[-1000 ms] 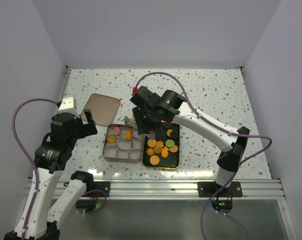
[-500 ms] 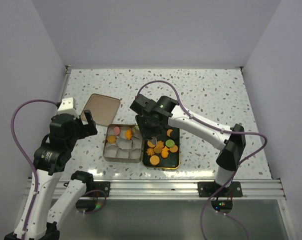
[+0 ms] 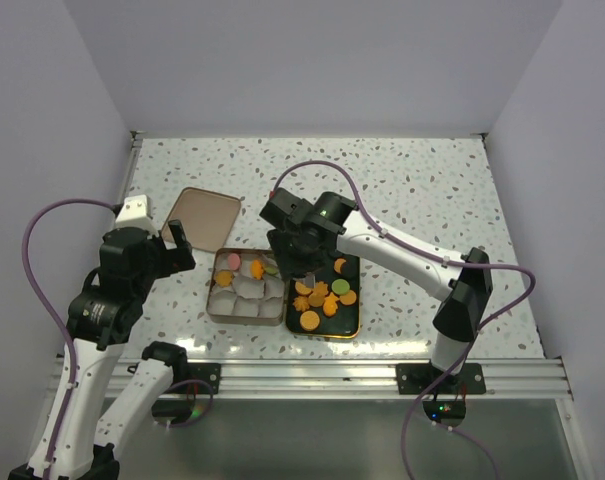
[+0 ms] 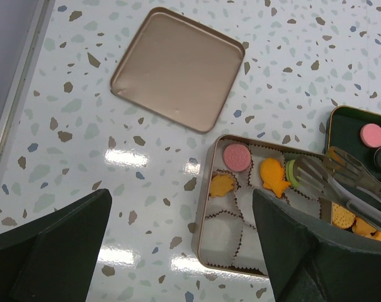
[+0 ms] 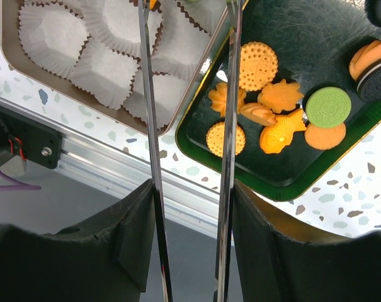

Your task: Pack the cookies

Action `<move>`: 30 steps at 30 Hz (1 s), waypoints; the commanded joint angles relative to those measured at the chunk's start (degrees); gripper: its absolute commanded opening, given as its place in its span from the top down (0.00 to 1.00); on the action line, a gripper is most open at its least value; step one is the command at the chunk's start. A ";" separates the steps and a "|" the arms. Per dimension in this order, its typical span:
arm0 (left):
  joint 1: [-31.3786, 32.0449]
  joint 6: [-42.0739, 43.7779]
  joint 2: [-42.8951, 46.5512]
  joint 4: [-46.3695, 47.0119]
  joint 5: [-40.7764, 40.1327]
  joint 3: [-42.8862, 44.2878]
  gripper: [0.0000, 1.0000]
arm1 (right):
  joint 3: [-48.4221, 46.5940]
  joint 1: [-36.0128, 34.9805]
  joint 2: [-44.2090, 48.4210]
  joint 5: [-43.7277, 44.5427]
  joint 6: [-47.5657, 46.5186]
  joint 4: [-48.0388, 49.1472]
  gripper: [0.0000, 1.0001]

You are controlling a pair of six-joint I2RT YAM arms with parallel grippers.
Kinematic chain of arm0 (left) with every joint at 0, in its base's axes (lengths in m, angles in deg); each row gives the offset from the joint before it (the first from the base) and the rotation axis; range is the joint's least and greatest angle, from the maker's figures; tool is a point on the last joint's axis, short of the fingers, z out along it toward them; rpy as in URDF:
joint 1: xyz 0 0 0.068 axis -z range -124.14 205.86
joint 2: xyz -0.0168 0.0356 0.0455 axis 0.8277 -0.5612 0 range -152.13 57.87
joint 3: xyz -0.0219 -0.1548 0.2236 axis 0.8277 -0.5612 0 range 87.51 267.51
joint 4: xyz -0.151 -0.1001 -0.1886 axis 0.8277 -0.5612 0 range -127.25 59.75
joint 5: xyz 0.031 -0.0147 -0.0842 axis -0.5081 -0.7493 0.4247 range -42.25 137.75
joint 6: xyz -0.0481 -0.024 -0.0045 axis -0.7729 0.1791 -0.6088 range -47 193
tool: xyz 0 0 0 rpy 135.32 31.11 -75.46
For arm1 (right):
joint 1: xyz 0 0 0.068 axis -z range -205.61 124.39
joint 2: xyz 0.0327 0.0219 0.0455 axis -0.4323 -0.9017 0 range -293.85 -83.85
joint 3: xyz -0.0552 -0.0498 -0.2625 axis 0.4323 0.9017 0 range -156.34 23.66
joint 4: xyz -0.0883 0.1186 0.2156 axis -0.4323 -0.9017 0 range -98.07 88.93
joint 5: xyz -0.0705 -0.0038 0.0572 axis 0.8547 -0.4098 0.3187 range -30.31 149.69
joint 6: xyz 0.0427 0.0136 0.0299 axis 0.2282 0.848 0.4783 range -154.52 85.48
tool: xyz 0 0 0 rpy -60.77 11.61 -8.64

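Several cookies, mostly orange rounds and leaf shapes (image 3: 322, 298), lie on a dark green tray (image 3: 354, 325); they also show in the right wrist view (image 5: 258, 65). A gold tin (image 3: 214, 300) with white paper cups holds a pink round (image 4: 236, 156), an orange leaf (image 4: 222, 185), an orange fish shape (image 4: 273, 177) and a green round (image 4: 291, 171). My right gripper (image 3: 300, 262) is shut on metal tongs (image 5: 230, 94), whose tips (image 4: 332, 173) hang over the tin's far right cup beside the green round. My left gripper (image 3: 177, 245) is open and empty, above the table left of the tin.
The tin's gold lid (image 3: 200, 218) lies upside down on the terrazzo table behind the tin's left side. A metal rail (image 3: 312, 375) runs along the near table edge. White walls enclose the table on three sides.
My right arm has come down and swung the tongs over the tin's far right cup, where a green round now shows. The left arm has hardly moved.
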 commanded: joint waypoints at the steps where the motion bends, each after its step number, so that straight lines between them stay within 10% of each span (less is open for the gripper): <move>1: 0.25 1.66 -0.16 2.45 0.72 -0.11 0.00 | -1.30 0.03 0.63 2.71 -0.40 0.30 0.48; 30: 0.25 1.58 -0.16 2.45 0.55 -0.11 0.00 | 5.64 18.40 3.89 5.00 -8.31 0.82 0.48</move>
